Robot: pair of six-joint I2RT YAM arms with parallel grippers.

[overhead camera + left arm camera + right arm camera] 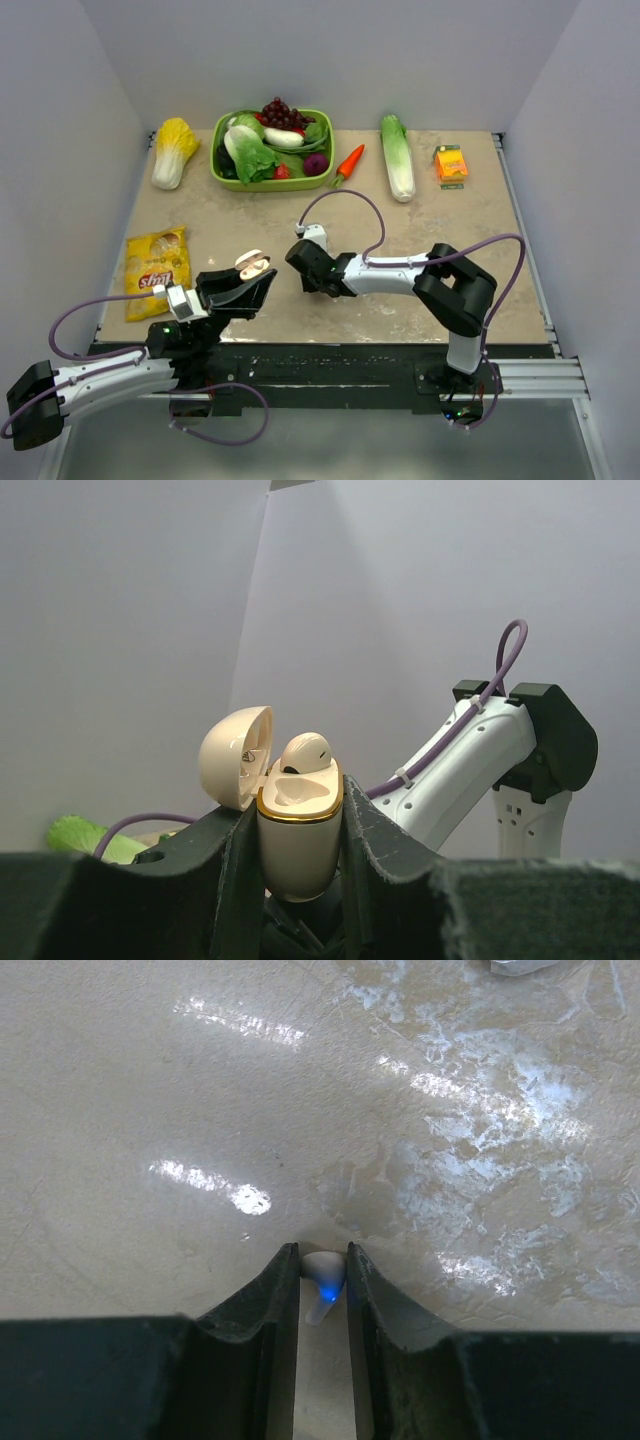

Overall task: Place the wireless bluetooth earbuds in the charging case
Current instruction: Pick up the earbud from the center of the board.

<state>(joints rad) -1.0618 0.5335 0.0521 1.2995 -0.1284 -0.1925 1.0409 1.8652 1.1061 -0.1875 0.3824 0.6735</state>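
My left gripper [256,276] is shut on the charging case [298,850], a cream-white case with a gold rim, and holds it upright above the table's front left. The lid [235,755] is swung open to the left. One earbud [305,752] sits in the right-hand socket; the socket beside it is empty. My right gripper [301,262] is low over the table, just right of the case. In the right wrist view its fingertips [352,1252] pinch the head of a second earbud [322,1278] that lies on the table and shows a blue light.
A green basket [225,178] of vegetables stands at the back, with a cabbage [172,150] to its left and a carrot [348,163] to its right. Further right are a long green vegetable [398,155] and an orange box [451,164]. A yellow snack bag [156,270] lies front left.
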